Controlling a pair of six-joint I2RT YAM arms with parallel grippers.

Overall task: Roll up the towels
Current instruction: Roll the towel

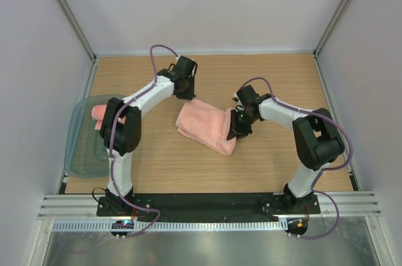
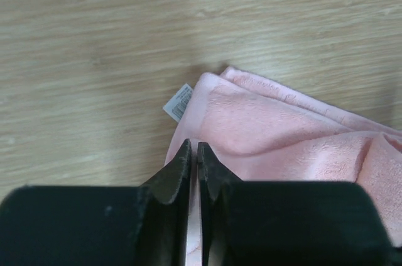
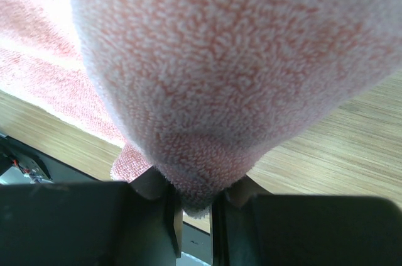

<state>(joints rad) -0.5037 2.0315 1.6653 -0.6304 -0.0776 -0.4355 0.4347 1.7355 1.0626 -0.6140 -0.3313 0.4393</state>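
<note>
Salmon-pink towel [image 1: 200,124] lies folded on the counter [image 1: 276,165], its near right end clamped in your right claw [image 3: 196,198]. Left of it, a second towel [image 1: 99,114] sits in the tray [image 1: 80,153]. Farther back, your left claw [image 2: 194,153] hovers empty above the first towel's far left corner.

Nothing I can read from any of my three views. Only candidate: a small white tag [image 2: 178,102] at the corner of the pink towel [image 2: 270,134], seen from the left wrist. It carries fine dark print, too small and blurred for me to make out.
</note>
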